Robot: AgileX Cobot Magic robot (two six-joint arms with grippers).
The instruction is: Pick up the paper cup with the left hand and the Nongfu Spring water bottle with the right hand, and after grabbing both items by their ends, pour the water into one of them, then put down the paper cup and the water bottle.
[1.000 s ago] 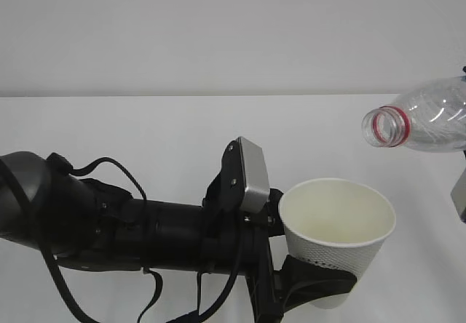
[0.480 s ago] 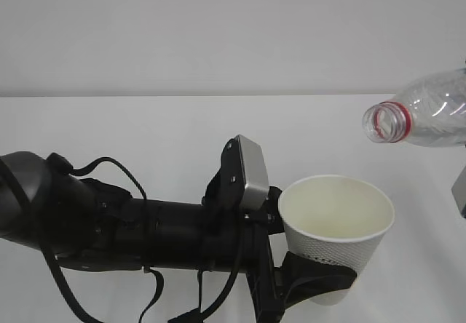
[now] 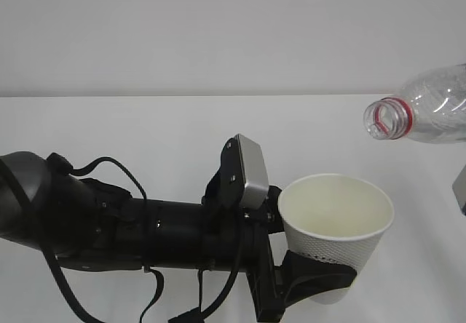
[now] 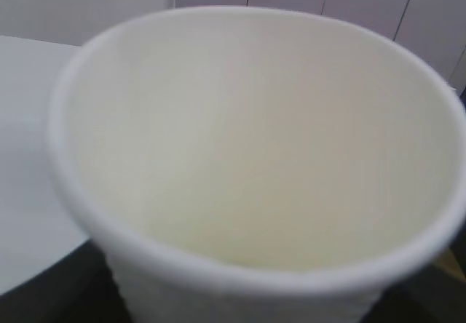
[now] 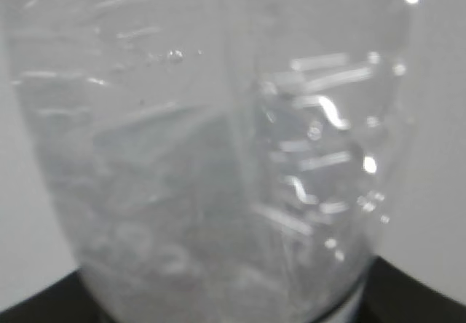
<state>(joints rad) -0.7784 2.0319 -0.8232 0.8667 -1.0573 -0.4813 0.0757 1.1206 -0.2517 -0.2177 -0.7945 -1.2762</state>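
Observation:
The white paper cup [image 3: 336, 221] stands upright in the air at lower right, its dimpled wall clamped by my left gripper [image 3: 325, 276], which is shut on it. In the left wrist view the cup [image 4: 255, 141] fills the frame and its inside looks pale and bare. The clear Nongfu Spring water bottle [image 3: 429, 110] lies tilted at the top right. Its uncapped mouth with the red neck ring [image 3: 387, 118] points left, above and right of the cup's rim. My right gripper [image 5: 233, 316] is shut on the bottle [image 5: 218, 156]. No stream of water shows.
The long black left arm with loose cables [image 3: 124, 228] and its silver-grey block [image 3: 249, 174] spans the lower left. A white tabletop [image 3: 145, 126] runs back to a pale wall [image 3: 218, 32]. A grey part of the right arm [image 3: 460, 190] shows at the right edge.
The bottle has risen slightly, its mouth now a little higher above the cup. The cup has crept upward a touch. Both grips are unchanged.

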